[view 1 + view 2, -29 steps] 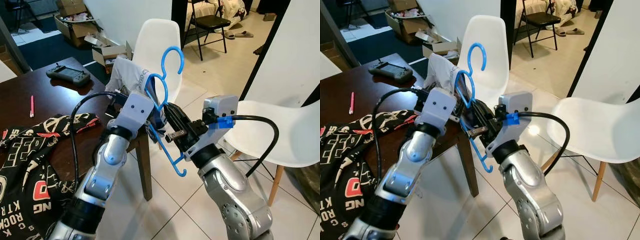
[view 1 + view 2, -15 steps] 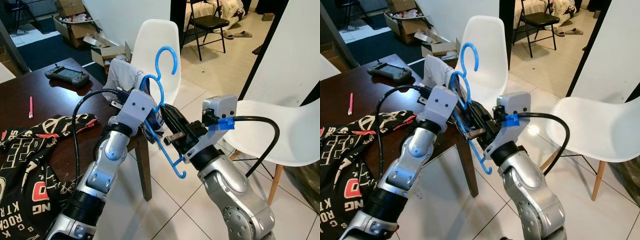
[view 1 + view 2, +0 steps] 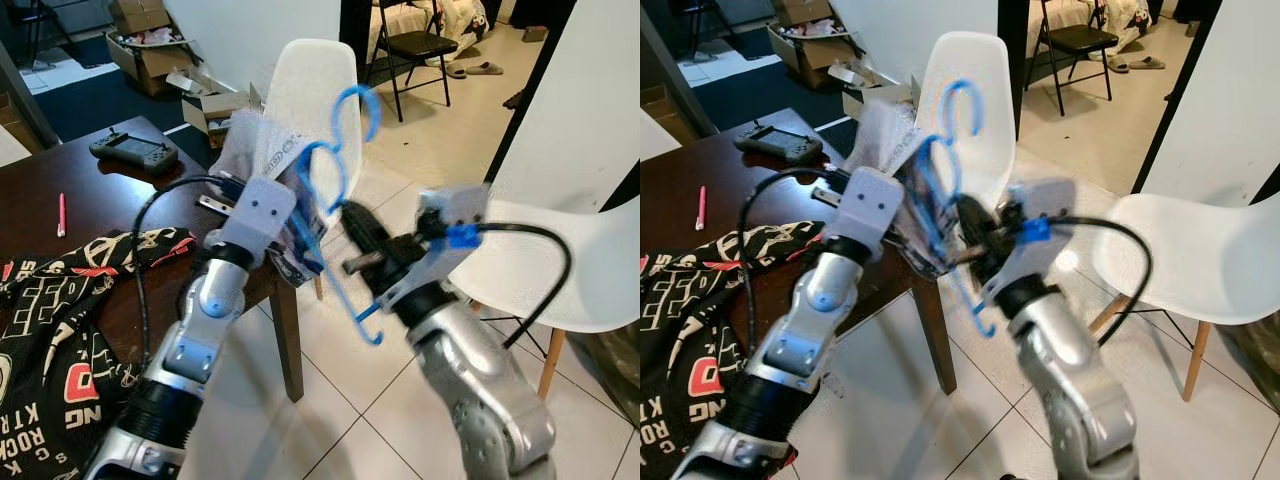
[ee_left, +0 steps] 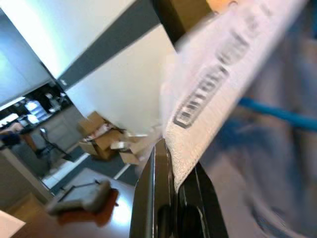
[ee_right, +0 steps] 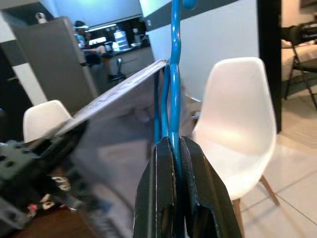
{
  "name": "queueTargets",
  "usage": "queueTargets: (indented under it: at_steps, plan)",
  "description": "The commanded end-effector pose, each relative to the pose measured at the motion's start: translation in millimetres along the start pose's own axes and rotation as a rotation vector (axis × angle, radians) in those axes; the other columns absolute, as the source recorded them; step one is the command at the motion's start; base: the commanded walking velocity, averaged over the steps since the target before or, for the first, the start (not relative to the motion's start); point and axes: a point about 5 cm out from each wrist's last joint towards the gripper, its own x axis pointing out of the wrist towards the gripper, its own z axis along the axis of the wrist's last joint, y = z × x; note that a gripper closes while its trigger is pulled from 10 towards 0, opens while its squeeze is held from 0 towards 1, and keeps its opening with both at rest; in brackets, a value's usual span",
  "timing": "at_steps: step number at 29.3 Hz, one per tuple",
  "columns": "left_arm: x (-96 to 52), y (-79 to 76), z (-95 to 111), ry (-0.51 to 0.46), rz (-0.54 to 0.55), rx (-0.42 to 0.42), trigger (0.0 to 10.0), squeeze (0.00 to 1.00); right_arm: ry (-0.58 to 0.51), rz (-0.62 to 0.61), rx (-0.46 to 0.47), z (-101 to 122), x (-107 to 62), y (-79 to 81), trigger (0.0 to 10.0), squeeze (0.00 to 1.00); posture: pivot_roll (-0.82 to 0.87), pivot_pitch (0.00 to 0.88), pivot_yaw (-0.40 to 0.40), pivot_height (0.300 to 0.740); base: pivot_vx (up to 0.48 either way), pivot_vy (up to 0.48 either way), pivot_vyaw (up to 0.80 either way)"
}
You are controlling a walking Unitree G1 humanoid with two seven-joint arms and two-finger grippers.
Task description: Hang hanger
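Right gripper (image 5: 174, 148) clamps the blue hanger (image 3: 335, 180); left gripper (image 4: 171, 163) seemingly pinches the white garment (image 4: 218, 84) draped on it

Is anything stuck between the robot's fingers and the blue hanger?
No. The right gripper is shut right on the blue hanger, with nothing between. The left gripper pinches the white garment draped on it.

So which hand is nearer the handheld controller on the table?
Left. The left hand holds the white garment by the table's corner, nearer the controller; the right hand, clamping the blue hanger, sits beyond the table.
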Motion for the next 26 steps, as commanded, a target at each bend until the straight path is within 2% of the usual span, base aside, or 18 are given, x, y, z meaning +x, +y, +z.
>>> queueTargets:
  at_steps: [1, 4, 10, 11, 18, 20, 23, 26]
  plan:
    - [-1.7, 4.5, -1.1, 0.011, 0.008, 0.024, 0.0, 0.0, -0.021, -0.031, -0.004, 1.8, 1.7, -3.7, 0.0, 0.0, -0.01, 0.135, 0.05, 0.74, 0.0, 0.0, 0.0]
    - [-2.3, 5.9, 1.4, 0.003, 0.01, 0.022, 0.0, 0.0, -0.027, -0.064, -0.004, 2.1, 3.8, -8.1, 0.0, 0.0, 0.0, 0.136, 0.049, 0.74, 0.0, 0.0, 0.0]
    - [-6.7, -1.0, 2.6, 0.0, -0.014, 0.005, 0.0, 0.0, -0.051, -0.087, 0.008, 4.3, 9.8, -8.8, 0.0, 0.0, 0.0, 0.134, 0.048, 0.74, 0.0, 0.0, 0.0]
    - [-10.7, -8.6, 4.6, 0.002, -0.036, -0.013, 0.0, 0.0, -0.063, -0.119, 0.003, 6.4, 12.3, -13.5, 0.0, 0.0, 0.01, 0.136, 0.044, 0.74, 0.0, 0.0, 0.0]
    - [-15.5, -16.6, 6.2, 0.005, -0.06, -0.032, 0.0, 0.0, -0.074, -0.148, -0.007, 8.9, 14.0, -19.3, 0.0, 0.0, 0.01, 0.138, 0.043, 0.74, 0.0, 0.0, 0.0]
    - [-20.9, -26.9, 7.7, 0.01, -0.095, -0.059, 0.0, 0.0, -0.089, -0.166, -0.009, 11.8, 16.0, -24.6, 0.0, 0.0, 0.01, 0.139, 0.041, 0.74, 0.0, 0.0, 0.0]
    - [-20.9, -26.9, 7.7, 0.01, -0.095, -0.059, 0.0, 0.0, -0.089, -0.166, -0.009, 11.8, 16.0, -24.6, 0.0, 0.0, 0.01, 0.139, 0.041, 0.74, 0.0, 0.0, 0.0]
    - [-34.1, -54.7, 12.7, 0.022, -0.205, -0.156, 0.0, 0.0, -0.121, -0.184, -0.005, 17.4, 21.8, -29.9, 0.0, 0.0, 0.01, 0.138, 0.043, 0.74, 0.0, 0.0, 0.0]
